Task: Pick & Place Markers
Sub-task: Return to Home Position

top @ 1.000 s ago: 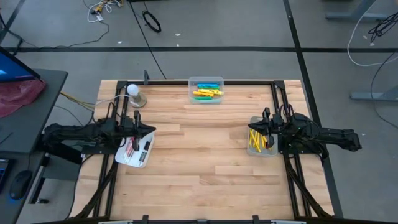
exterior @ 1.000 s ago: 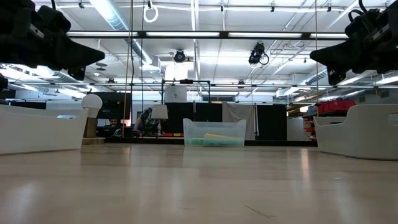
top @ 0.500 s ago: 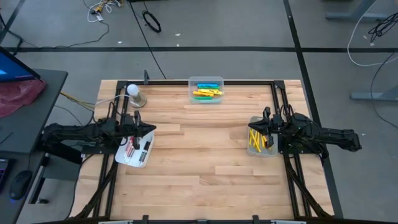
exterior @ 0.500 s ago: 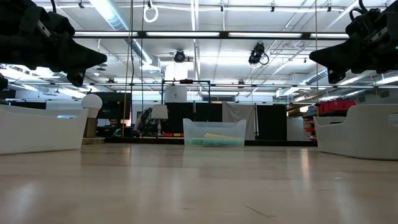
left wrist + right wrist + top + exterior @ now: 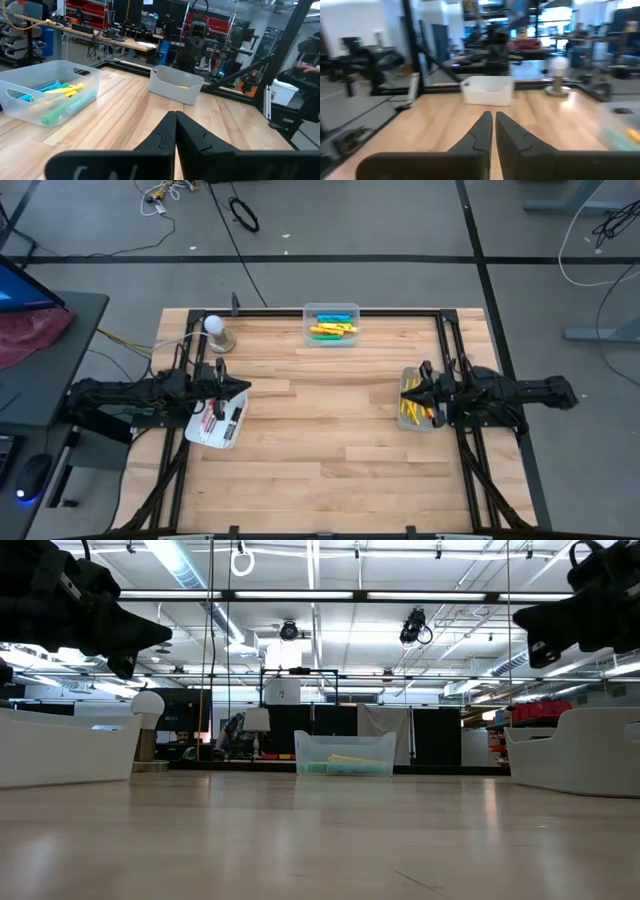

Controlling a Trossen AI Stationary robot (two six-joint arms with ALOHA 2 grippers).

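Thin white markers with red and black caps (image 5: 218, 418) lie in a white tray (image 5: 200, 432) at the table's left. Slim yellow and red markers (image 5: 410, 410) lie in a grey bin (image 5: 432, 424) at the right. Chunky blue, green and yellow markers (image 5: 331, 328) lie in a clear bin (image 5: 331, 310) at the far middle. My left gripper (image 5: 240, 390) hangs shut and empty above the tray's far right corner. My right gripper (image 5: 406, 392) hangs shut and empty above the grey bin's left side.
A white ball lamp on a round base (image 5: 214, 330) stands at the far left. Black frame rails (image 5: 447, 340) run along the table's far edge and both sides. The wooden middle of the table (image 5: 320, 420) is bare. The clear bin shows in the low view (image 5: 345, 753).
My right gripper has shifted a little toward the table's near edge above the grey bin, and its arm has swung a bit. Its fingers have stayed shut.
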